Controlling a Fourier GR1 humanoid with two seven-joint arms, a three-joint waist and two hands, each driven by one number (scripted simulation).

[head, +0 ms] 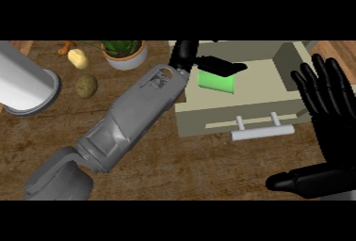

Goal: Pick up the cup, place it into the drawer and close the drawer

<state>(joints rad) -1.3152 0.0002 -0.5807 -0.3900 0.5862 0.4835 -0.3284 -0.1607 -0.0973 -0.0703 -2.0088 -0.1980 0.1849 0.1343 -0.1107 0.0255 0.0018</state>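
Observation:
The open beige drawer (259, 101) takes up the upper right, its white bar handle (261, 134) on the near front. Inside it, at the left, sits the green cup (217, 82). My left forearm crosses diagonally from the lower left, and my left hand (221, 66) is over the cup's far top edge, its fingers stretched out above the cup. The cup's upper part is hidden by the hand. My right hand (327, 136) rests open at the right edge, fingers up, beside the drawer's front right corner.
A large white cylinder (24, 84) lies at the left. A potted plant (125, 54), a brown potato (86, 86) and a pale yellow vegetable (78, 59) stand on the wooden counter (208, 169) left of the drawer.

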